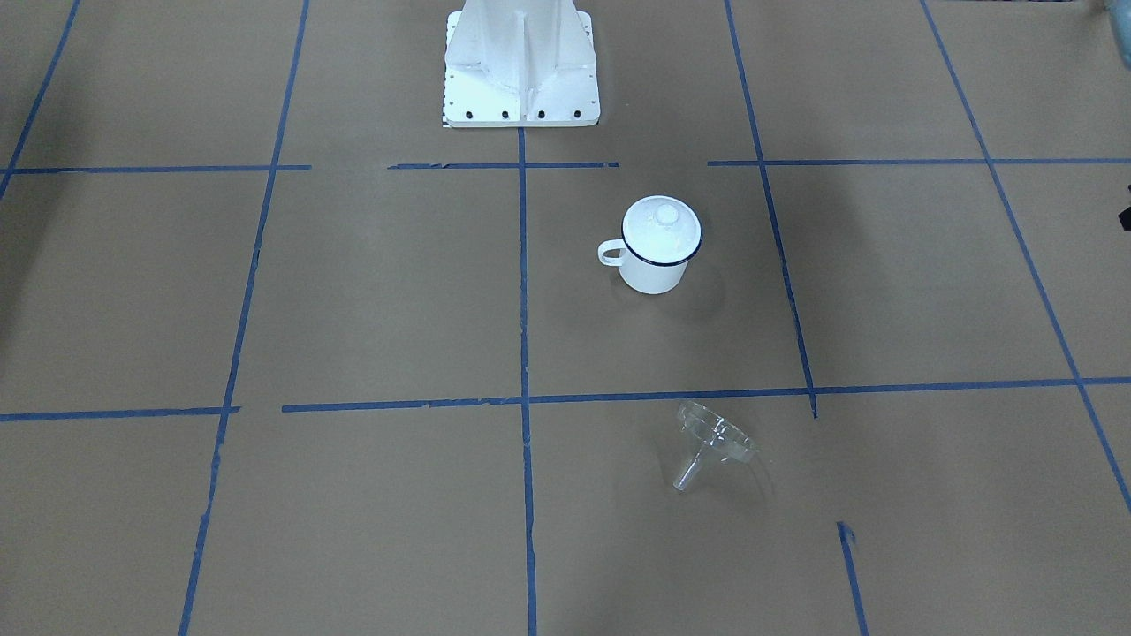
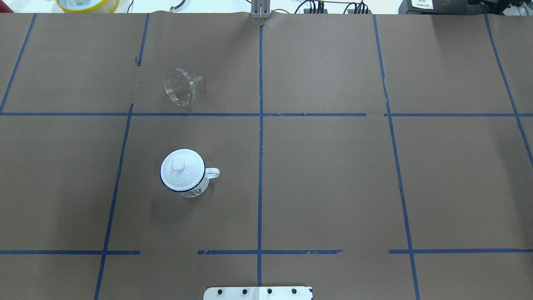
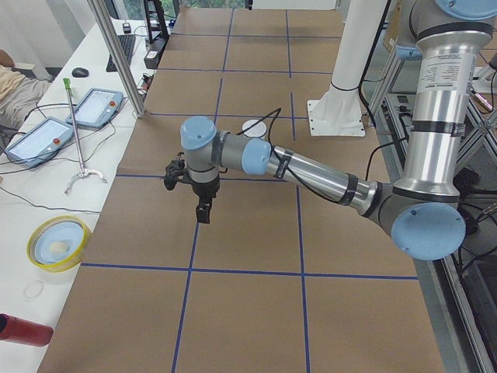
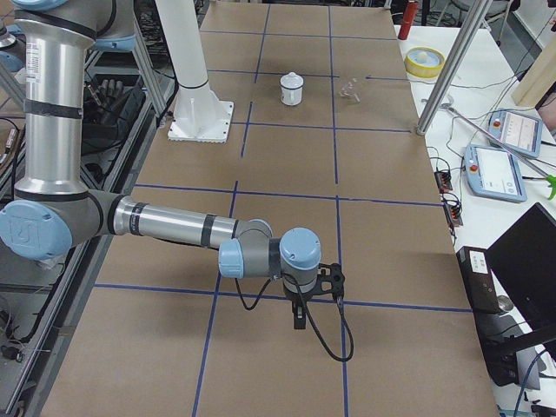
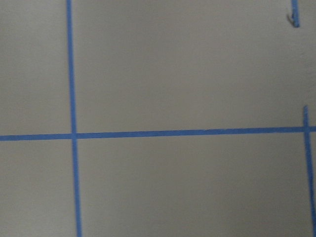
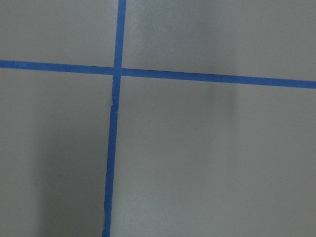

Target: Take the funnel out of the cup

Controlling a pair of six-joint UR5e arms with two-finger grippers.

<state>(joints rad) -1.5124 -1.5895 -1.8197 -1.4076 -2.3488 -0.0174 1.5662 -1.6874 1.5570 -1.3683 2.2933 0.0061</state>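
Observation:
The clear plastic funnel (image 1: 711,440) lies on its side on the brown table, apart from the cup; it also shows in the overhead view (image 2: 180,86). The white enamel cup (image 1: 654,276) with a dark blue rim stands upright, and a white domed lid (image 1: 661,225) with a knob covers it. The overhead view shows the cup (image 2: 195,191) and lid (image 2: 182,168) too. My left gripper (image 3: 203,210) hangs over the table far from both. My right gripper (image 4: 299,320) hangs over the table's other end. I cannot tell whether either is open or shut. Both wrist views show only paper and tape.
The robot's white base (image 1: 521,79) stands at the table's edge. Blue tape lines (image 2: 260,146) divide the brown paper. A metal post (image 3: 116,54), a yellow bowl (image 3: 56,242), a red bottle (image 3: 23,330) and control tablets (image 3: 97,105) are beside the table.

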